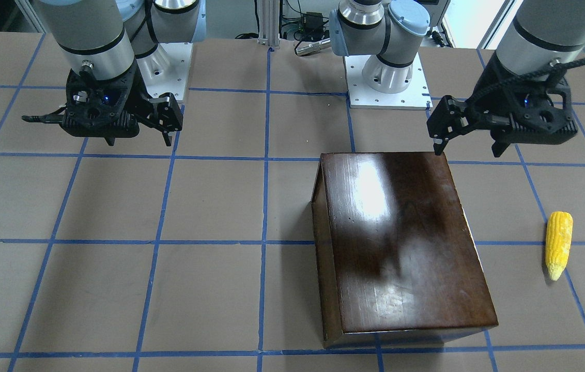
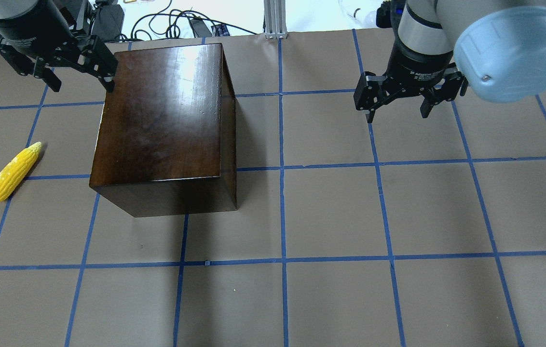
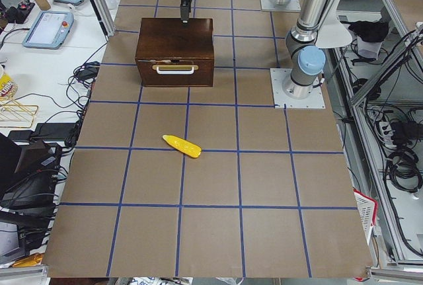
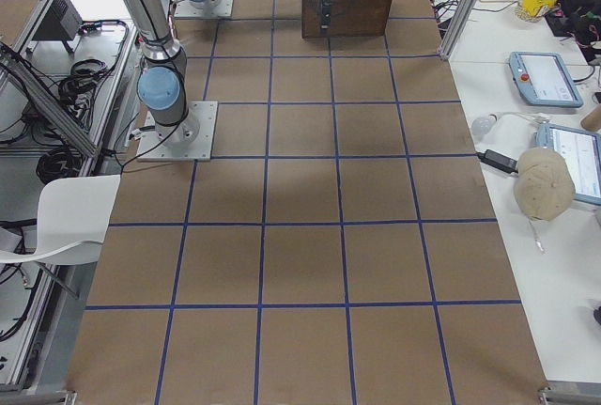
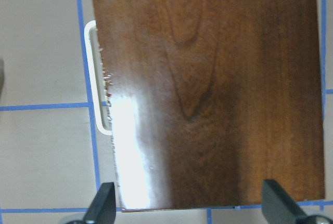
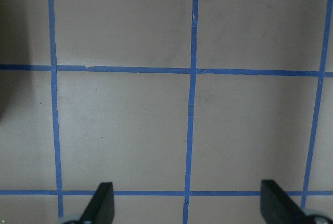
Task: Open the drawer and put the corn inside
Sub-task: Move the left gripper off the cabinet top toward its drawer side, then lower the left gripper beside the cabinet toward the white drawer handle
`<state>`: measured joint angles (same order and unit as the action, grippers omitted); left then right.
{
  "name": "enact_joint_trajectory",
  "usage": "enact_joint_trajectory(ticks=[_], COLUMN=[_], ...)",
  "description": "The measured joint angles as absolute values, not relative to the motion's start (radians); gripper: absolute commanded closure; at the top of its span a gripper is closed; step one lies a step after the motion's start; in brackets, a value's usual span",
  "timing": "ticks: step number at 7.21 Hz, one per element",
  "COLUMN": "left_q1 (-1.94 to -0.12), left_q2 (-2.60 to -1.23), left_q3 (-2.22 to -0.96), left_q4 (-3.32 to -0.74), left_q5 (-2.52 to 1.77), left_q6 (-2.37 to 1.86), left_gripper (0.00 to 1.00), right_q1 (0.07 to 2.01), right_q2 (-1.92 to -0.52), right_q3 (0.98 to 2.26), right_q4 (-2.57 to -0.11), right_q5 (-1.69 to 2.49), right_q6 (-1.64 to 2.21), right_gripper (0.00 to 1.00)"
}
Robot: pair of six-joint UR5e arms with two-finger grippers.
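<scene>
The glossy dark-brown box (image 2: pixel 162 120) stands on the table, also in the front view (image 1: pixel 401 237). Its drawer (image 3: pixel 175 73) is closed; the white handle (image 3: pixel 175 69) shows in the left side view and in the left wrist view (image 5: pixel 92 78). The yellow corn (image 2: pixel 12 172) lies on the table beside the box, apart from it, also in the front view (image 1: pixel 558 251). My left gripper (image 2: pixel 81 83) is open and empty, hovering above the box's far edge on the handle side (image 5: pixel 188 208). My right gripper (image 2: pixel 397 114) is open and empty above bare table, well to the box's right (image 6: pixel 187 208).
The table (image 2: pixel 331 212) is covered in brown paper with a blue tape grid. The two arm bases (image 1: pixel 388 77) stand at the robot's side. Cables and an aluminium post (image 2: pixel 275 17) sit beyond the far edge.
</scene>
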<state>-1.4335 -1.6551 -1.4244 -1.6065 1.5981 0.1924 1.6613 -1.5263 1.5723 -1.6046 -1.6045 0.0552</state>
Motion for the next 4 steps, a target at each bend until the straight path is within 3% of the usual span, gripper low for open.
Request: enact_joint_trajectory(ticks=[4], left_q1=[-1.279], left_q2=[-1.773], left_q3=[-1.422], left_q4=[-1.563], left_q5=[1.57], left_q6=[0.336], left_gripper=[0.0], right_q1=[1.661], right_q2=[-1.526], right_q3=[1.572], right_q4=[-1.605], right_q5=[-1.605], right_q6=[0.055], right_gripper=[0.0])
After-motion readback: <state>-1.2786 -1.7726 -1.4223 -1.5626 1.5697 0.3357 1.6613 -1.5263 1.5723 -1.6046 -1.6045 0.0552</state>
